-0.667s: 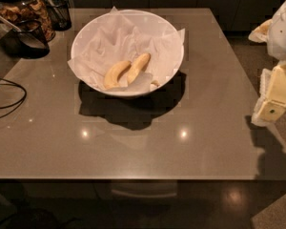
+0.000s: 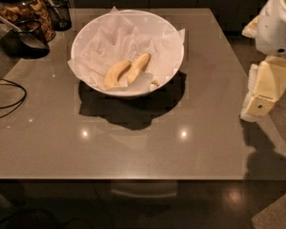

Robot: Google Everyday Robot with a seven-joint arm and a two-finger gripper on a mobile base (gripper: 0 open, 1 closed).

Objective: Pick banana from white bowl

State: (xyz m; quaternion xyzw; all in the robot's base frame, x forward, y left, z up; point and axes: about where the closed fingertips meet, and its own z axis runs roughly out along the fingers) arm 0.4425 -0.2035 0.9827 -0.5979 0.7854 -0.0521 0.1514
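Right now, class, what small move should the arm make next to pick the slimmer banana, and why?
Probably swing the pincer across the table toward the white bowl: it hangs off the table's right edge, far from the banana, which lies beside a stubbier banana on the paper.

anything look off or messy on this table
Nothing spilled or broken. Only the crinkled paper pokes unevenly over the white bowl's rim. The banana and a stubbier one lie inside; the hand is beside the table's right edge.
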